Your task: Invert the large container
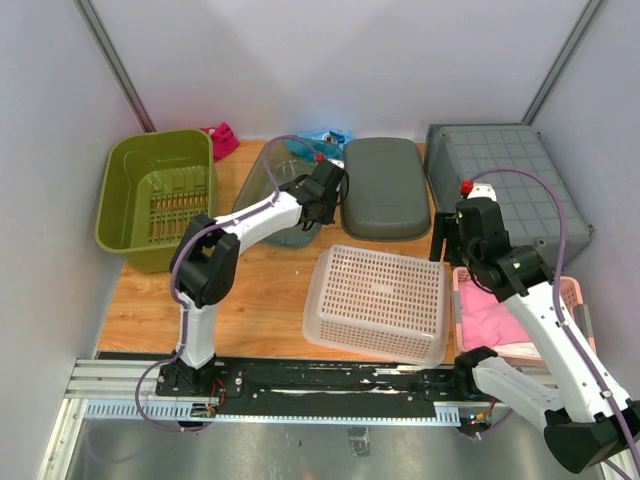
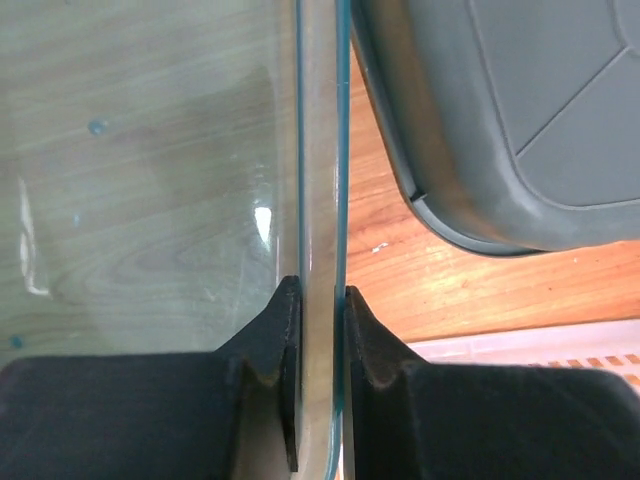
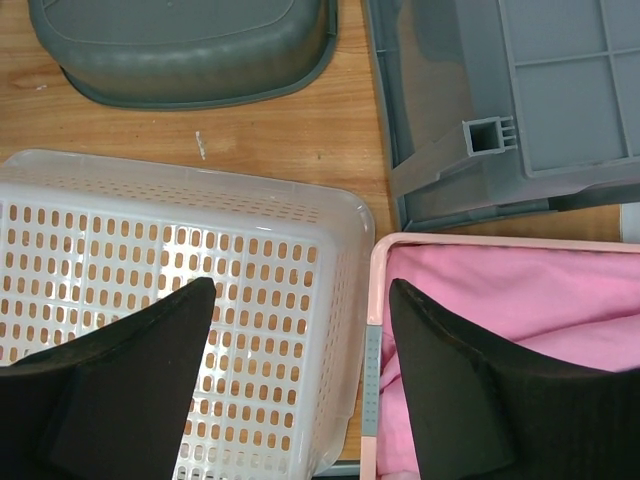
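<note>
Wooden table between white walls, left fingers tight on clear container rim, right fingers wide apart.

The large container is a clear plastic tub w/ a bluish edge & rounded corners. One thin side wall runs straight btwn the fingers of the left gripper, w/ both pads pressed on it, i.e. clamped at the rim. The rest of the tub spreads to the left of the gripper in wrist view. Wood grain shows thru the plastic. Can't tell if it's tilted or flat.
</note>
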Robot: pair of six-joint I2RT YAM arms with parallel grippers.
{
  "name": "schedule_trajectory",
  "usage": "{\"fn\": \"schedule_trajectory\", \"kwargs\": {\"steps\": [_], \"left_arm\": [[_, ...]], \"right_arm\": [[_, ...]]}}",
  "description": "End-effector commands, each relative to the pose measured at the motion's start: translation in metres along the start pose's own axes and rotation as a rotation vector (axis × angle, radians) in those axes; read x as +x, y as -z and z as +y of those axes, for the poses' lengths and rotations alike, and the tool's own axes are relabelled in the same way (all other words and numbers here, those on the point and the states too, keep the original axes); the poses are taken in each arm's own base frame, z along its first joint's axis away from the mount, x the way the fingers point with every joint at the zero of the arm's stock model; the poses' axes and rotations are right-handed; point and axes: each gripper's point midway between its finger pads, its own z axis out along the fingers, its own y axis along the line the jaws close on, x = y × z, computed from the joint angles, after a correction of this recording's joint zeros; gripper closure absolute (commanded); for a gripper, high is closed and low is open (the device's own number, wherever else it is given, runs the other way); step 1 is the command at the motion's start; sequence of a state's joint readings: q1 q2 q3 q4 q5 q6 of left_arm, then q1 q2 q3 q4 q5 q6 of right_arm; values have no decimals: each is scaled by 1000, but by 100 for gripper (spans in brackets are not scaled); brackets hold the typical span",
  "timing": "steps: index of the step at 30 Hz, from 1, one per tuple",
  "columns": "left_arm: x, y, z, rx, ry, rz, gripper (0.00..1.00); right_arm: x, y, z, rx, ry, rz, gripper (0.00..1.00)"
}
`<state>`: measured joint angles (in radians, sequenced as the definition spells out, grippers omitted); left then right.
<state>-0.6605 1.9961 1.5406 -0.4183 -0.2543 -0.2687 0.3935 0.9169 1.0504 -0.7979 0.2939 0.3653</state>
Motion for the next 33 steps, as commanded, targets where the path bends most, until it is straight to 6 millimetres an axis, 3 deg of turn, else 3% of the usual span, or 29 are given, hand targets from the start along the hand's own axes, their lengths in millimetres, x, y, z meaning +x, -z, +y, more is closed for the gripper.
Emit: {"fn": "schedule_trajectory", "kwargs": {"steps": [1, 5, 9, 15, 20, 28, 33], "left_arm": [[-54, 51, -2, 24, 16, -79, 100], [-95, 105, -6, 120, 73, -140, 100], [-131, 151, -16, 355, 198, -182, 100], [-158, 213, -9, 780, 477, -241, 100], [-166, 260, -7, 1076, 576, -319, 100], [-154, 268, -4, 1343, 743, -293, 100], [-145, 263, 16, 1457, 912, -322, 100]], "right_arm": [[-22, 13, 10, -59, -38, -85, 28], [-31, 17, 10, -65, -50, -118, 28], [-31, 14, 14, -72, -43, -103, 29], [-27, 14, 9, -48, -42, -98, 29], [-21, 13, 6, -40, -32, -83, 29], [-21, 15, 6, -46, -40, -88, 29], [-19, 16, 5, -43, -40, -86, 29]]}}
